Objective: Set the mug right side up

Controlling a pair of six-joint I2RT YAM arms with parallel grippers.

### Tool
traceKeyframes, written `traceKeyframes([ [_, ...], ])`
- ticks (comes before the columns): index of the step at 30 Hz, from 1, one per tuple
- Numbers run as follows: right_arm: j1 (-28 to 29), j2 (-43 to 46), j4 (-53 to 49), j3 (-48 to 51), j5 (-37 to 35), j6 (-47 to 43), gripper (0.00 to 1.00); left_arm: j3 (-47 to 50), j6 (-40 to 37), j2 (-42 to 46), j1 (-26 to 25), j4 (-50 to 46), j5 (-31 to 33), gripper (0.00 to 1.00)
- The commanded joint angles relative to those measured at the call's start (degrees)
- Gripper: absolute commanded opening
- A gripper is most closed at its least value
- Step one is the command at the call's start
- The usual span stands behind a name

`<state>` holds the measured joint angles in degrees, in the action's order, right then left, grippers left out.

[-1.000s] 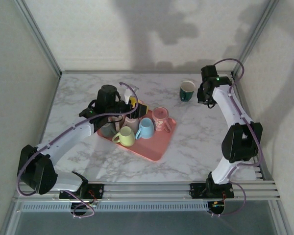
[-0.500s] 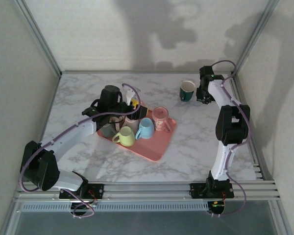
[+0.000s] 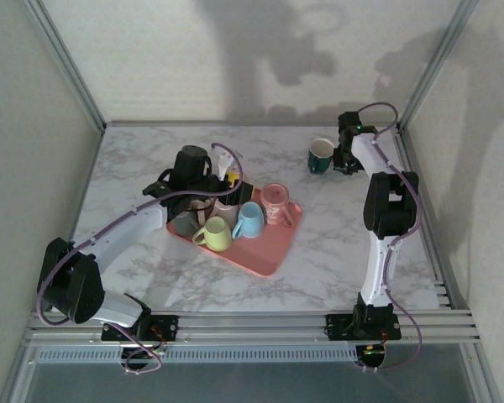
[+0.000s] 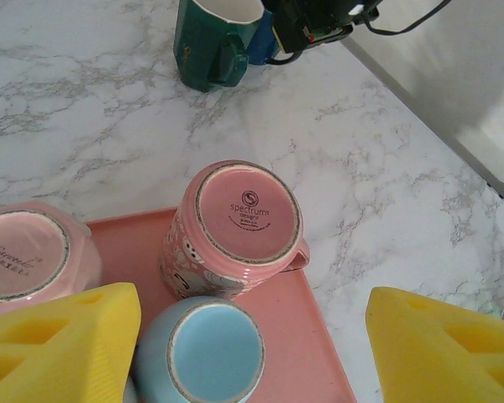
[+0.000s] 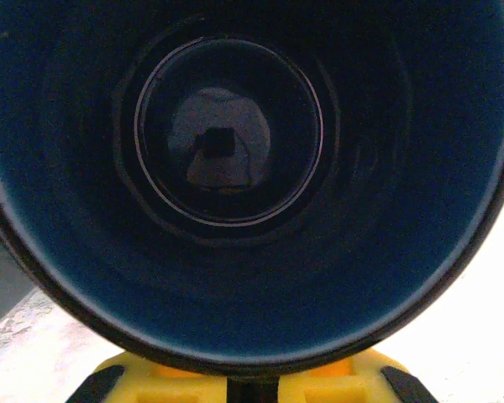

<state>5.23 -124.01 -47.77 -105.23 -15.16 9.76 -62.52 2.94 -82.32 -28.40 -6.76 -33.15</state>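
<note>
I'm looking at a white, grey-veined marble table [image 3: 336, 252] with two things resting directly on it. A pink tray [image 4: 315, 361] lies on it below my left fingers [image 4: 59, 344], spanning most of the gap between them, and its far edge ends just beyond their tips, where bare marble takes over. A dark green mug [image 4: 210, 46] stands upright on the marble, off the tray and well beyond those fingers, handle turned back toward them. From above it sits just left of my right gripper [image 3: 343, 161]; I can't tell whether they touch
</note>
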Motion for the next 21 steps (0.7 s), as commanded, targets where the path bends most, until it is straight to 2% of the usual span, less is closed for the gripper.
traceKeyframes([
  [1,-0.3,-0.1,1.4,-2.6,-0.5,-0.4,0.16,-2.0,-0.9,-0.3,0.3,-1.0,0.5,0.71],
  [14,-0.6,5.7,-0.6,1.1,0.1,0.3,0.38,-1.7,-0.8,0.5,0.3,-0.8,1.2,0.71],
  [21,-0.6,21.4,1.9,14.2,3.1,2.3,0.44,-1.2,1.8,2.6,0.2,-0.8,2.5,0.71],
])
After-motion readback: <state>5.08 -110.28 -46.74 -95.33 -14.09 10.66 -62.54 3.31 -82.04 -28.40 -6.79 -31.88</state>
